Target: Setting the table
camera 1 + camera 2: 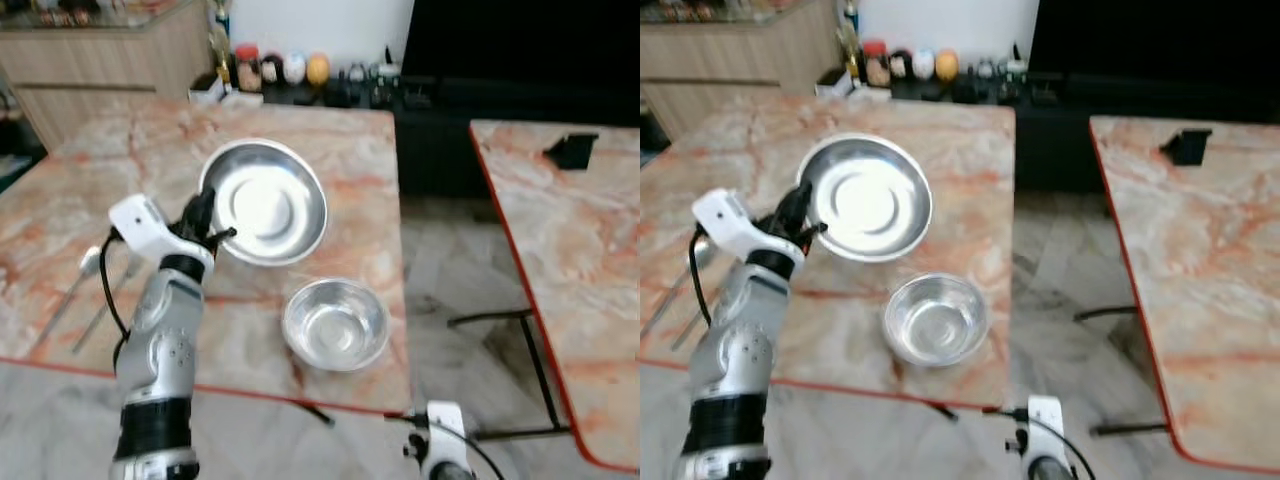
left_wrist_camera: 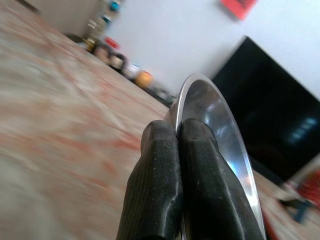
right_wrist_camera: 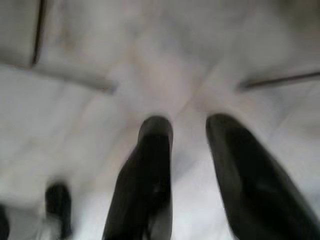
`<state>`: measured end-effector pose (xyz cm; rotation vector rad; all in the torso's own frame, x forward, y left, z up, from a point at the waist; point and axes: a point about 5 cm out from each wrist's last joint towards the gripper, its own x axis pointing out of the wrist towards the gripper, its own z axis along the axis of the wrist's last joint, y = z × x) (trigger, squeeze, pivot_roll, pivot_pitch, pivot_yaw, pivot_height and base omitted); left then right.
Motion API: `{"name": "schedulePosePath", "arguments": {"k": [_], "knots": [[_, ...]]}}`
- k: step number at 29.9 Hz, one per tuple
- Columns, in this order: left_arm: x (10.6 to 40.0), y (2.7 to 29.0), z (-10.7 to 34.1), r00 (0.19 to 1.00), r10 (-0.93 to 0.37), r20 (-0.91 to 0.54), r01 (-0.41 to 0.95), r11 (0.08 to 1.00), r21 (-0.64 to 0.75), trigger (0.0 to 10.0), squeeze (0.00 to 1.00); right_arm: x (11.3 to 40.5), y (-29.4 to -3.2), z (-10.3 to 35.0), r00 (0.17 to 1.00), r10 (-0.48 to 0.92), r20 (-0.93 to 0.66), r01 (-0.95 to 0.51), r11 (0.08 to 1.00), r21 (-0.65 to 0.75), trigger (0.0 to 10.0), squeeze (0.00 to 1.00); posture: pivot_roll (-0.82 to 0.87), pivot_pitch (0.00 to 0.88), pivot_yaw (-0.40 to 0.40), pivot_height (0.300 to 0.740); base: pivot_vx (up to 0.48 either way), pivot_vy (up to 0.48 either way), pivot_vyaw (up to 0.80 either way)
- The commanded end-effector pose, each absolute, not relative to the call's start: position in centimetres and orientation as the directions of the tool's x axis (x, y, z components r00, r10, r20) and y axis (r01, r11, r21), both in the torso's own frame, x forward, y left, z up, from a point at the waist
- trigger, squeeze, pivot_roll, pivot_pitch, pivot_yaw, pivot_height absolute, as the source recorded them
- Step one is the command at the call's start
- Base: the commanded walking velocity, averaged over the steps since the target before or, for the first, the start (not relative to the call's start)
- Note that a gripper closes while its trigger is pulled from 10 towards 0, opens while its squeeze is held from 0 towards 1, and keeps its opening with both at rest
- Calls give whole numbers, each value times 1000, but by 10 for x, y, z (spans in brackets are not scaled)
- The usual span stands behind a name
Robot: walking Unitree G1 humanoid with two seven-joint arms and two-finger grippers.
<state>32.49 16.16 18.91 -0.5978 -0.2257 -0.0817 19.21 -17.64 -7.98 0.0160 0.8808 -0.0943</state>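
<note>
Pinched by its rim in the left gripper [image 1: 207,222], the plate [image 1: 266,201] is carried (tilted) above the table [image 1: 90,170]; level lowering beside the bowl [image 1: 336,322] is probably needed.

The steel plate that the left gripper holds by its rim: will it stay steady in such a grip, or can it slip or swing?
The plate looks stiff, thin and probably light. The left gripper pinches only its rim, so the polished metal could slip or pivot between the fingers. Held tilted above the table, it may swing if moved fast.
</note>
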Motion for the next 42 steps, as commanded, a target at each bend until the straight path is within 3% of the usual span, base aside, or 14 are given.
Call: {"name": "schedulePosePath", "arguments": {"k": [1, 22, 37, 42], "knots": [[325, 165, 202, 959, -5, 285, 162, 832, -531, 10000, 0, 192, -174, -80, 629, -70, -774, 99, 995, -10, 10000, 0, 76, 0, -23, 740, 0, 0, -681], [327, 170, 205, 954, 12, 298, 155, 834, -529, 10000, 0, 190, -172, -81, 618, -43, -785, 69, 998, 0, 10000, 0, 78, 0, -21, 740, 0, 0, -613], [326, 167, 206, 952, -4, 305, 170, 839, -517, 10000, 0, 187, -172, -83, 610, -44, -791, 70, 998, -1, 10000, 0, 81, 0, -19, 740, 0, 0, 0], [327, 168, 207, 952, -1, 306, 167, 841, -515, 10000, 0, 187, -171, -83, 610, -42, -792, 66, 998, -2, 10000, 0, 81, 0, -19, 740, 0, 0, -760]]}}
